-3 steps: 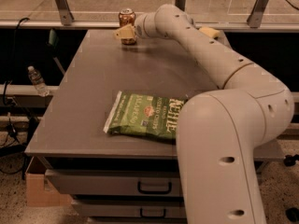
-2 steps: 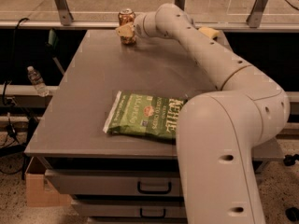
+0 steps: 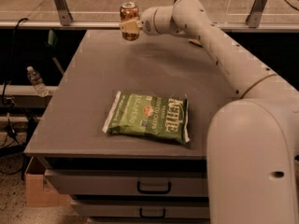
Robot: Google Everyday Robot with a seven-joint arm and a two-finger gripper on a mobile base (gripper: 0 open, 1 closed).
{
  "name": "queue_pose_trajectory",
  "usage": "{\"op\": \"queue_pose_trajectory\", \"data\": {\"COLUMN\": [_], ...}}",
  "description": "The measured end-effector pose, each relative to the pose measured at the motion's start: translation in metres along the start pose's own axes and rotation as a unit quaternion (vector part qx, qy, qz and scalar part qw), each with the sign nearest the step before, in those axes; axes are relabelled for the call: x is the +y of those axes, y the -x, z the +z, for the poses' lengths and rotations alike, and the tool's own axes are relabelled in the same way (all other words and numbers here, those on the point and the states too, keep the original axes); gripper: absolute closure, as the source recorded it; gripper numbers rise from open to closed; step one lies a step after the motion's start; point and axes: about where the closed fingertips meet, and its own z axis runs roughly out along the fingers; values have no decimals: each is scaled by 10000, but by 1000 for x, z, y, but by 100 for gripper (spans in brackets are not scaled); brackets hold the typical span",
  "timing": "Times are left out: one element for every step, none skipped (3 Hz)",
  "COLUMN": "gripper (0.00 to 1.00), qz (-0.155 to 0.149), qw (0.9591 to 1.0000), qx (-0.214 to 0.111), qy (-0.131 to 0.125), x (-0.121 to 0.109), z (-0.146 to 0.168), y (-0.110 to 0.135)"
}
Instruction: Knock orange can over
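The orange can (image 3: 129, 12), orange-brown with a silver top, is held upright just above the table's far edge, left of centre. My gripper (image 3: 131, 30) reaches it from the right, with the white arm stretching across the back of the table. A pale finger (image 3: 130, 28) lies across the can's front at mid-height, and the gripper looks closed around the can. The can's lower part is partly hidden by the finger.
A green chip bag (image 3: 148, 118) lies flat near the front of the grey table (image 3: 88, 101). A bit of yellow sponge (image 3: 195, 42) shows behind the arm. A water bottle (image 3: 35, 80) stands off the table's left side. Drawers (image 3: 154, 186) are below.
The can and the gripper have moved together slightly up and to the right in the view. The can stays upright. The chip bag has not moved.
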Motion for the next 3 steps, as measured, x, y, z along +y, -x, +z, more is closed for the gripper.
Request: {"op": "queue_pose_trajectory", "data": {"gripper": [100,100,100], "qz": [-554,-1134,-1337], "qw": [9963,9860,9726], "qx": [-136,268,826], "qy": [637,1196,1715], "x": [25,47,65], "z": [-33,-67,-99], "y": [15,4,-22]}}
